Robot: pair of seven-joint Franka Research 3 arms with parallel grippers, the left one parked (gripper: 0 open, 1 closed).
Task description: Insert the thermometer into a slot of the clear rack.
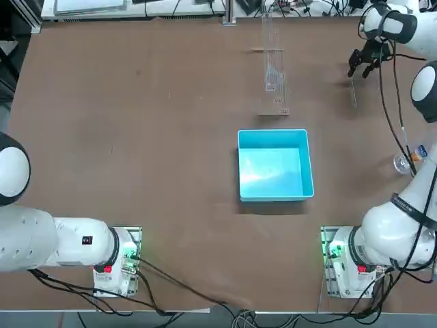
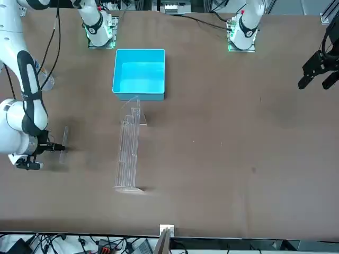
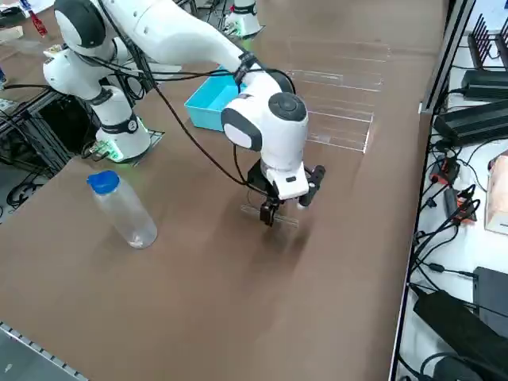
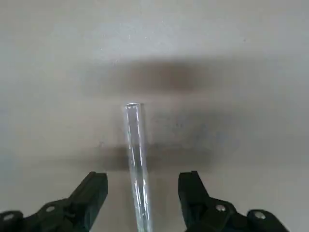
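Between the spread fingers: thermometer [image 4: 136, 159] flat on table | right gripper [image 4: 143, 193] wide, holding nothing

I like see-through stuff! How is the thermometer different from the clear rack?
The thermometer is one thin stick lying flat on the table; the clear rack is a much longer frame of rails that lies flat too. The thermometer lies between the open right gripper fingers; the clear rack sits alone near the blue box. Both are see-through.

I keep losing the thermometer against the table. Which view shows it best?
The right wrist view: the thermometer lies clear between the right gripper's open fingers. Top and front views show only a faint sliver by the gripper; in the right side view the gripper covers part of it.
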